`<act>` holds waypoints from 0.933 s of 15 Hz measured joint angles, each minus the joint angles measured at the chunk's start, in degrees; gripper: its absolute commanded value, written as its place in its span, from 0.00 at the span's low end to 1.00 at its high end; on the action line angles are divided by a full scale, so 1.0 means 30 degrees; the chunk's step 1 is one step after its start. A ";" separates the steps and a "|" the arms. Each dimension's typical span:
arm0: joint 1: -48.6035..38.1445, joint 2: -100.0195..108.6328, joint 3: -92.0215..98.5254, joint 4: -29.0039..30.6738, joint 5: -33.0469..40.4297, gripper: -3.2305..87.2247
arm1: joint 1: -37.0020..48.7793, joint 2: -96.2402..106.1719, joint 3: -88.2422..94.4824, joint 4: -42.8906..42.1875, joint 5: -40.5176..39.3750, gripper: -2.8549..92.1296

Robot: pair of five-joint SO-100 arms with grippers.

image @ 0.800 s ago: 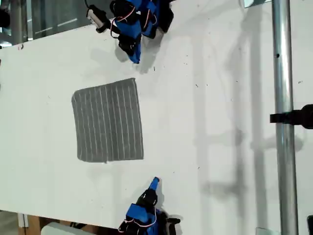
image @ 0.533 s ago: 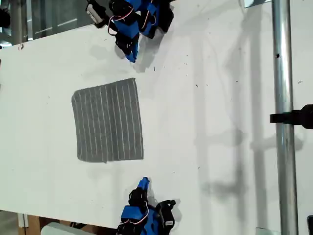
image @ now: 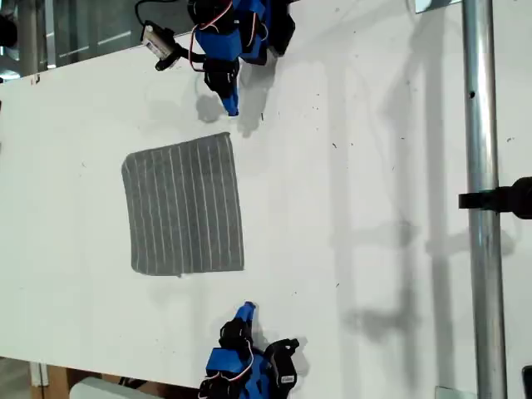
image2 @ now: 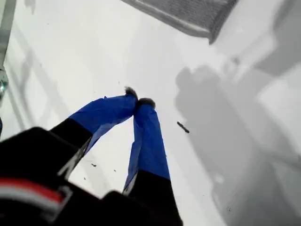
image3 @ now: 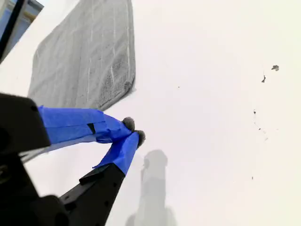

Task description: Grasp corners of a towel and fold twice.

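The grey striped towel (image: pixel 184 204) lies flat on the white table, left of centre in the exterior view. One blue arm (image: pixel 226 58) reaches in from that view's top edge, its tip just above the towel's upper right corner (image: pixel 228 136). Another arm (image: pixel 233 357) sits at the bottom edge, its tip below the lower right corner (image: pixel 242 267). My first gripper (image2: pixel 138 101) is shut on nothing, short of a towel corner (image2: pixel 211 33). My second gripper (image3: pixel 133 131) is also shut and empty, just short of a towel corner (image3: pixel 131 87). The wrist views do not settle which arm is which.
A metal pole (image: pixel 480 166) with a black clamp (image: pixel 503 199) runs down the exterior view's right side. The table (image: pixel 374 125) spreads white between towel and pole, with a few dark specks (image2: pixel 183 127). Windows lie past its top edge.
The arm at the exterior view's bottom has pulled its tip back and to the left. The top arm's tip rose slightly and moved toward the towel. The towel has not moved.
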 measured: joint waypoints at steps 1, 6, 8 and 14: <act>-0.0029 0.0000 0.0000 0.0029 -0.0059 0.00 | 0.0469 -0.0088 -0.0176 0.0117 -0.0674 0.03; -0.0029 0.0000 0.0000 0.0059 -0.0029 0.00 | 0.1992 -0.8350 -0.6621 0.1289 -0.5449 0.03; -0.0029 0.0000 0.0000 0.0059 -0.0029 0.00 | 0.3604 -1.2510 -1.0049 0.2021 -0.8877 0.03; -0.0029 0.0000 0.0000 0.0059 -0.0029 0.00 | 0.5859 -2.2529 -1.9512 0.2900 -1.6172 0.21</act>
